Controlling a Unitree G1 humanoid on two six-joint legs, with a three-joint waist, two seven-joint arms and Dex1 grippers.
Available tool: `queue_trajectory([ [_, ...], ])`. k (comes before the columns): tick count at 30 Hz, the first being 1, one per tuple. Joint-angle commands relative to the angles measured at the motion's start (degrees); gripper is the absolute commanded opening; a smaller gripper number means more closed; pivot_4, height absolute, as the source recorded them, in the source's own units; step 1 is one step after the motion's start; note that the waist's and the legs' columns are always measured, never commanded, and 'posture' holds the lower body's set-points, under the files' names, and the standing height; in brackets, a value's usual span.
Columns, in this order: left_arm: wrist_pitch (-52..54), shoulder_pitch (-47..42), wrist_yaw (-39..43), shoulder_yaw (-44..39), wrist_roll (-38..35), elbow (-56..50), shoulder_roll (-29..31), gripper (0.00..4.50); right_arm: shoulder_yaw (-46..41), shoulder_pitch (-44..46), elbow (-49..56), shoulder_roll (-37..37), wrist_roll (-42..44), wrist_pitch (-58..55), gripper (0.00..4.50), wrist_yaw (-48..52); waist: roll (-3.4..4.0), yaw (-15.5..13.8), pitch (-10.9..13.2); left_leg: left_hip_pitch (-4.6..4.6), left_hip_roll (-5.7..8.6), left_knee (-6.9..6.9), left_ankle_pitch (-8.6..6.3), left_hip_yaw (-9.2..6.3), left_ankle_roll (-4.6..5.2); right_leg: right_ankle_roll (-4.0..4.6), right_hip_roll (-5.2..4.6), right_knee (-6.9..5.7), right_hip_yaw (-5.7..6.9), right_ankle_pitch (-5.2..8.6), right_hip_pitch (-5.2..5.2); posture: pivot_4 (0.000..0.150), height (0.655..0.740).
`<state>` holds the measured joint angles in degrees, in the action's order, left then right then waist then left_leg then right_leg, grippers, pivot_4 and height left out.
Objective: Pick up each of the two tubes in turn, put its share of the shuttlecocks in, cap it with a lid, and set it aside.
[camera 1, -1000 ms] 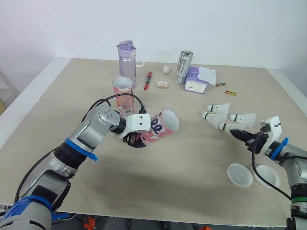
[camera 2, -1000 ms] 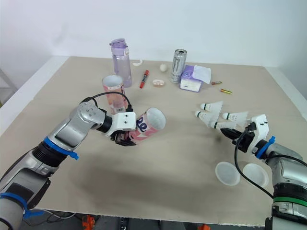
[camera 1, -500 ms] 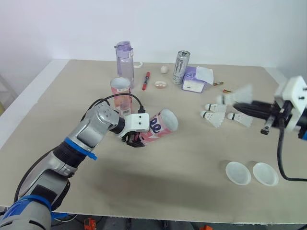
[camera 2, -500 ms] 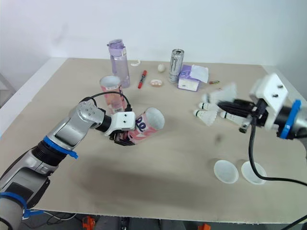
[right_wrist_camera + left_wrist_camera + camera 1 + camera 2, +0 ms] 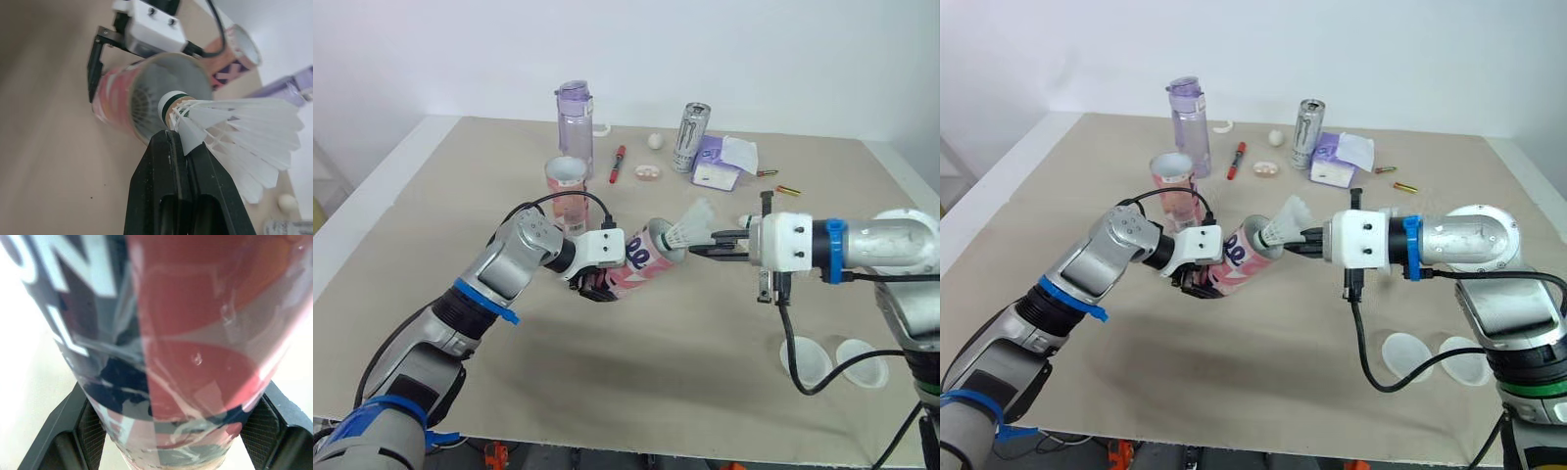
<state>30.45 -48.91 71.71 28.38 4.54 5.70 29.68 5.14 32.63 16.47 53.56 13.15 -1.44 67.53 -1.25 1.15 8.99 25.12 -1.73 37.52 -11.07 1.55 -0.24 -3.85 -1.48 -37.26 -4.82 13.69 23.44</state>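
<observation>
The left gripper (image 5: pixel 596 287) clamps the pink tube (image 5: pixel 641 264) tilted over the table (image 5: pixel 607 392), its mouth at the cork of the shuttlecock (image 5: pixel 691 230) pinched by the right gripper (image 5: pixel 697 249), while the second tube (image 5: pixel 567 191) stands upright behind.

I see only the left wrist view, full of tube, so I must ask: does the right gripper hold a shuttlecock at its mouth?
Observer: Yes. The right gripper holds a shuttlecock, cork first, at the open mouth of the tube.
Operator: Are lids ready?
Observer: A lid and a second lid lie side by side on the table, to the right.
Operator: And the other tube?
Observer: The other tube stands upright, open, farther back.
</observation>
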Motion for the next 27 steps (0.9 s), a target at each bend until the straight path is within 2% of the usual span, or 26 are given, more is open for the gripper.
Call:
queue_trajectory([
  [1, 0.6, -0.5, -0.5, -0.3, 0.0, -1.3, -0.1, 3.31, 0.4, 3.3, 0.2, -1.0, 0.3, 0.3, 1.19, 0.9, 0.0, 0.0, 0.0, -0.01, 0.0, 0.0, 0.0, 0.0, 0.0, 0.01, 0.0, -0.01, -0.01, -0.01, 0.0, 0.15, 0.74],
  [3, 0.8, -0.2, -0.7, -0.2, 0.0, -1.5, -0.2, 3.31, 0.3, 4.0, 0.6, -1.0, 1.5, -1.0, 1.85, 1.8, 0.0, 0.0, 0.0, -0.01, -0.01, 0.0, 0.0, -0.01, 0.0, 0.04, 0.0, -0.01, 0.01, -0.02, -0.01, 0.15, 0.74],
  [6, 0.9, 0.0, -0.8, -0.2, -0.1, -1.8, -0.1, 3.31, -1.0, 4.6, 1.3, -1.1, 4.1, -3.7, 3.17, 2.2, 0.0, 0.0, 0.0, -0.01, 0.01, 0.0, 0.0, 0.02, 0.0, 0.07, -0.02, -0.01, -0.02, -0.04, -0.01, 0.15, 0.74],
  [7, 0.9, 0.1, -0.8, -0.1, -0.1, -1.9, -0.1, 3.31, -2.0, 4.7, 1.7, -1.2, 6.3, -6.3, 3.4, 1.9, -0.01, 0.0, 0.0, -0.01, 0.01, 0.0, 0.0, 0.01, 0.0, 0.08, -0.02, -0.01, -0.02, -0.04, -0.01, 0.15, 0.74],
  [8, 0.9, 0.1, -0.9, 0.0, 0.0, -1.8, -0.1, 3.31, -3.6, 5.1, 1.8, -1.3, 10.0, -10.8, 3.91, 1.3, -0.01, 0.0, 0.0, -0.01, -0.01, 0.0, 0.0, -0.02, 0.0, 0.1, -0.01, -0.01, 0.01, -0.03, -0.02, 0.15, 0.74],
  [10, 0.7, 0.1, -1.0, 0.3, 0.2, -1.8, -0.1, 3.31, -5.7, 6.5, 1.1, -1.4, 14.9, -17.6, 4.42, 0.1, -0.01, 0.0, 0.0, -0.01, -0.01, 0.0, 0.0, -0.02, 0.0, 0.14, -0.01, -0.01, 0.01, -0.05, -0.01, 0.15, 0.74],
  [13, 0.1, -0.1, -0.9, 0.9, 0.8, -1.8, 0.0, 3.31, -7.3, 9.3, -2.0, -1.0, 19.0, -25.2, 4.42, -0.4, -0.01, 0.0, 0.0, -0.02, -0.02, 0.02, 0.0, -0.01, 0.0, 0.34, -0.01, -0.02, -0.01, -0.16, -0.01, 0.15, 0.74],
  [16, 0.0, -0.6, -0.9, 1.5, 0.9, -1.9, -0.3, 3.31, -4.5, 12.5, -7.7, 0.2, 15.7, -23.6, 4.42, 3.9, -0.01, 0.0, 0.0, -0.03, -0.02, 0.02, 0.0, -0.03, 0.0, 0.49, -0.01, -0.02, 0.02, -0.07, -0.03, 0.15, 0.74],
  [17, 0.1, -0.7, -0.8, 1.6, 0.9, -1.9, -0.4, 3.31, -2.6, 14.1, -9.6, 0.2, 13.7, -22.0, 3.87, 5.4, 0.0, 0.0, 0.0, -0.03, -0.02, 0.02, 0.0, 0.01, 0.0, 0.47, -0.01, -0.02, -0.01, -0.08, -0.03, 0.15, 0.74],
  [18, 0.2, -0.8, -0.8, 1.7, 0.8, -1.9, -0.4, 3.31, -1.1, 15.2, -10.2, 0.2, 12.6, -21.6, 3.66, 6.6, 0.0, 0.0, 0.0, -0.04, -0.01, 0.03, 0.0, 0.03, 0.0, 0.47, -0.02, -0.02, -0.03, -0.08, -0.02, 0.15, 0.74],
  [19, 0.2, -0.8, -0.7, 1.7, 0.8, -2.0, -0.4, 3.31, -0.3, 15.9, -10.6, 0.2, 11.9, -21.4, 3.17, 7.4, 0.02, 0.1, 0.0, -0.03, 0.0, 0.03, 0.0, 0.04, 0.0, 0.45, -0.03, -0.02, -0.03, -0.08, -0.02, 0.15, 0.74],
  [24, 0.7, -1.1, -0.5, 1.6, 0.3, -2.0, -0.5, 3.31, 8.6, 21.6, -13.3, -3.3, 3.9, -16.9, 1.25, 11.5, 0.04, 0.0, 0.0, -0.03, -0.01, 0.0, 0.0, 0.04, 0.0, 0.36, 0.01, -0.05, -0.02, -0.11, 0.05, 0.15, 0.74],
  [26, 0.9, -1.1, -0.4, 1.7, 0.3, -2.1, -0.6, 3.31, 10.3, 22.7, -14.5, -4.5, 2.2, -15.6, 0.28, 12.4, 0.04, 0.0, 0.0, -0.02, -0.02, 0.0, 0.0, 0.02, 0.0, 0.34, 0.01, -0.08, -0.01, -0.11, 0.05, 0.15, 0.74],
  [27, 0.9, -1.1, -0.4, 1.6, 0.2, -2.1, -0.6, 3.31, 11.1, 23.0, -14.8, -4.9, 1.3, -14.9, 0.13, 13.0, 0.04, -0.1, 0.0, -0.01, -0.01, -0.01, 0.0, 0.01, 0.0, 0.33, 0.01, -0.07, 0.01, -0.12, 0.04, 0.15, 0.74],
])
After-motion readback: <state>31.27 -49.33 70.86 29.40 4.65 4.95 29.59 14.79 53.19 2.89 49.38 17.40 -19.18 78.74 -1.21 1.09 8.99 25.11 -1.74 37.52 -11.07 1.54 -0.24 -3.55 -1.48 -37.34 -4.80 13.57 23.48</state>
